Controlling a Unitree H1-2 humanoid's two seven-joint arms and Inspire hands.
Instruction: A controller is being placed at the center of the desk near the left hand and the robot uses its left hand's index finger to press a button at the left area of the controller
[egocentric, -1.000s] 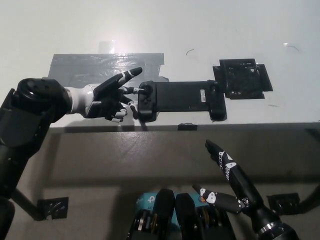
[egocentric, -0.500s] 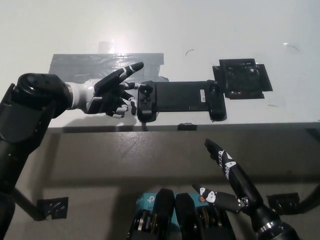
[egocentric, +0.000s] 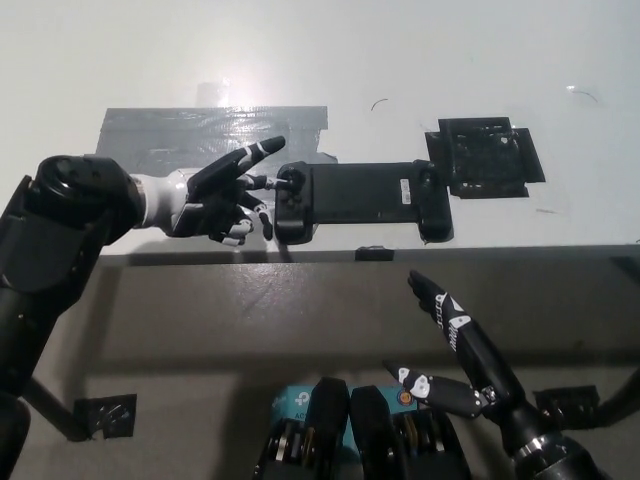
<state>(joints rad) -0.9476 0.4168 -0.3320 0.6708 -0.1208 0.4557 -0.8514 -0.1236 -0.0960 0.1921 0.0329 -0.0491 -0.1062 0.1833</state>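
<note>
A black controller (egocentric: 360, 198) lies lengthwise at the front edge of the white desk (egocentric: 400, 60). My white left hand (egocentric: 220, 195) is just left of it, with one finger stretched out and its tip touching a button (egocentric: 285, 182) on the controller's left grip. Another finger points up and away over the grey tape patch (egocentric: 215, 130); the rest are curled. My black right hand (egocentric: 455, 350) hangs below the desk edge at lower right, fingers spread, holding nothing.
A black square pad (egocentric: 487, 157) is taped to the desk right of the controller. A small black clip (egocentric: 375, 253) sits on the desk edge under the controller. The grey floor (egocentric: 200, 320) lies below.
My left hand dropped slightly and moved right, bringing a fingertip back onto the controller's left button. My right hand shifted a little higher.
</note>
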